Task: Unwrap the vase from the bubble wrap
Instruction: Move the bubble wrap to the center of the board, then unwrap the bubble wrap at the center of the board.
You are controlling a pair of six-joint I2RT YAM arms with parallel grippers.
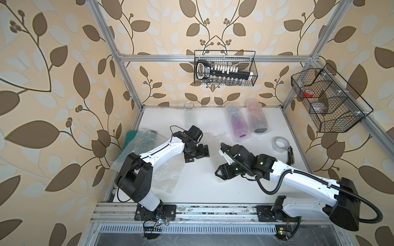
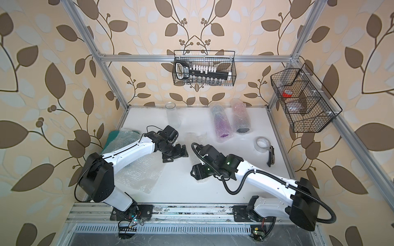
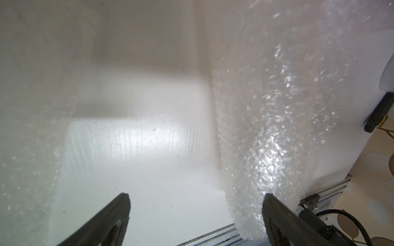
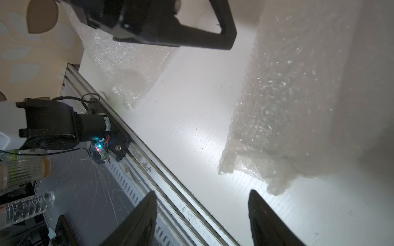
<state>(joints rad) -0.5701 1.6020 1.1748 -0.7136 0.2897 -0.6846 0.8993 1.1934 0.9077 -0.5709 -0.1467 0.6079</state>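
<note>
Clear bubble wrap [image 1: 234,112] sleeves two vases [image 1: 241,127] lying side by side at the back of the table [image 1: 202,187], with loose sheets [image 2: 138,172] flat nearer the front. Both left gripper [image 3: 197,196] and right gripper [image 4: 202,192] gape empty. For the next wrapped vase, best pin it with one and pinch a free wrap edge, not glass.

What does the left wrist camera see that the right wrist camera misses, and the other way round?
Only the left wrist view: a black object near the edge of the white table. Only the right wrist view: the open right tool, the left arm's base with a lit board, and a ribbed clear container beyond the rail. Both: that table, bubble wrap sheets and the open left tool.
</note>
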